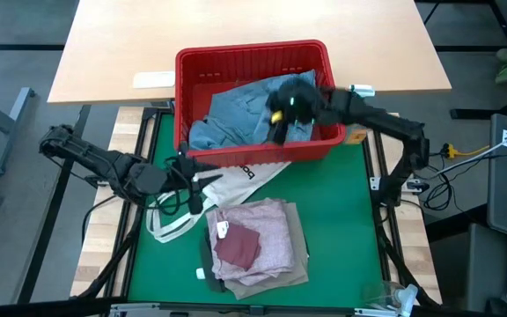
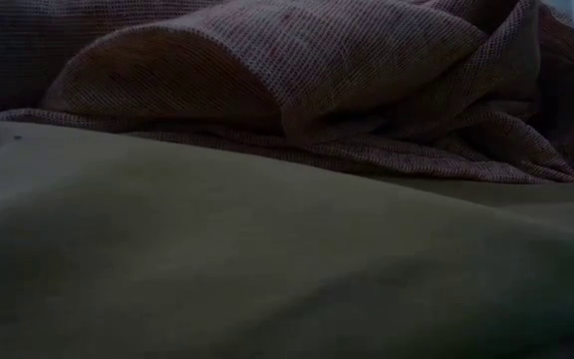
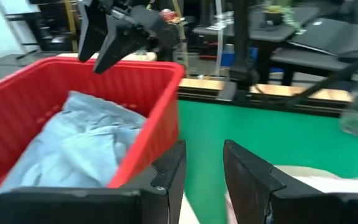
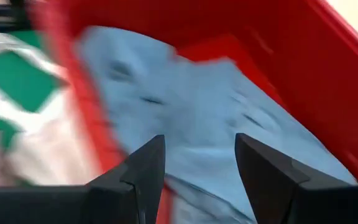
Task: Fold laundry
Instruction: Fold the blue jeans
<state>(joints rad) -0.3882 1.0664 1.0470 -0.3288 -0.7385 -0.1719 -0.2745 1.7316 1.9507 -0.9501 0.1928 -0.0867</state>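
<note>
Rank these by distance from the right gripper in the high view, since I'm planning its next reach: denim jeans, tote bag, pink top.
1. Denim jeans, in the red basket under the right gripper.
2. Tote bag, on the mat beside the basket.
3. Pink top, on the folded pile.

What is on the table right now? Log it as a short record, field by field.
basket: red plastic basket at the far edge of the green mat
in basket: light blue denim jeans, crumpled
folded stack: mottled pink top on beige trousers, near the front of the mat
tote: white tote bag between basket and stack
right gripper: open, empty, over the jeans in the basket
left gripper: open, empty, by the basket's near left corner, over the tote
</note>
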